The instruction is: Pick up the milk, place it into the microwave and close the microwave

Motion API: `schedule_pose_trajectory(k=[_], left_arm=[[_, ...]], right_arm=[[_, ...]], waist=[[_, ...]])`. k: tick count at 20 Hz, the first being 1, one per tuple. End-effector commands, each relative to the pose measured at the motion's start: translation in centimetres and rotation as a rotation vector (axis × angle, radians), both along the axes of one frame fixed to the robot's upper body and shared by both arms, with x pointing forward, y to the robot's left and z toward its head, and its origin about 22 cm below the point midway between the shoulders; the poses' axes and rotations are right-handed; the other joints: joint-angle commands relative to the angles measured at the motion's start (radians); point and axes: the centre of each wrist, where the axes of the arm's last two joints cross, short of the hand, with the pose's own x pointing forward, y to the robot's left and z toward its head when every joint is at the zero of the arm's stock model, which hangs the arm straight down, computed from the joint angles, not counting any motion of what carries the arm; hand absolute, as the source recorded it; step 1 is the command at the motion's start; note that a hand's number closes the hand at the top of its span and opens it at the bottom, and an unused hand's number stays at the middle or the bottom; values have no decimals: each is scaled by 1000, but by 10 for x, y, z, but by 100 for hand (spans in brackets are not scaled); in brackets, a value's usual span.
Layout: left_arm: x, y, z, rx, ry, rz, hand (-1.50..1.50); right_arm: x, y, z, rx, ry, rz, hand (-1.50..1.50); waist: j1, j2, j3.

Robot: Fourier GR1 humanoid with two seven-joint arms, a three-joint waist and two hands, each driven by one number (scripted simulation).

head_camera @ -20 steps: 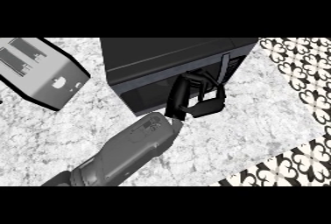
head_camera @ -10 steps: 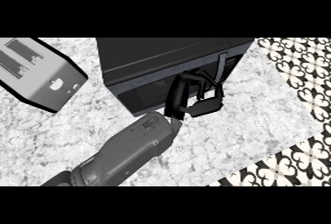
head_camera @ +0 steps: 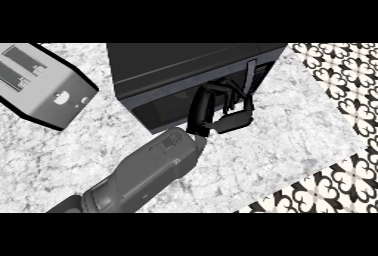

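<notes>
Left hand [head_camera: 221, 112] sits against the front face of the microwave [head_camera: 184, 75], black fingers [head_camera: 201, 107] bent and pressed at the door near its handle side; whether they curl round anything cannot be made out, since dark hand merges with dark door. Grey forearm [head_camera: 148, 175] runs up from the lower edge on a diagonal, leftward base to rightward wrist. Microwave is a dark box, top panel and front both in view, door standing shut or nearly so against the body; a lighter vertical strip [head_camera: 251, 75] marks the control side at its right. Milk: not visible anywhere on the surface, and the interior is hidden. Counter [head_camera: 295, 130] is pale grey mottled stone, speckled, running across most of the view. Silver toaster [head_camera: 44, 85] lies at upper left, well apart from the microwave, two slots on top and a small knob on its near face. Black-and-white patterned tile [head_camera: 339, 80] shows past the counter's right edge, again at lower right corner.
</notes>
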Motion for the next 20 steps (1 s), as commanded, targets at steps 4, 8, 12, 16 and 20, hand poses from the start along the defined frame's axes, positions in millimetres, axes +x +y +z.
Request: schedule_pose_trajectory(k=[4,8,12,16,20], left_arm=[[17,3,7,-1,1,25,150],[16,3,4,0,-8,41,150],[17,4,3,-8,-6,39,150],[18,2,5,-13,-14,37,150],[18,1,5,-14,-25,25,150]], right_arm=[[3,-3,8,-1,-5,4,-150],[4,-5,15,-11,-14,10,-150],[5,-10,19,-14,-13,17,-150],[7,-4,21,-4,-11,81,-150],[8,-5,25,-27,4,113,-150]], waist=[[-7,13,0],[-22,13,0],[-19,10,1],[-15,13,1],[-12,13,1]])
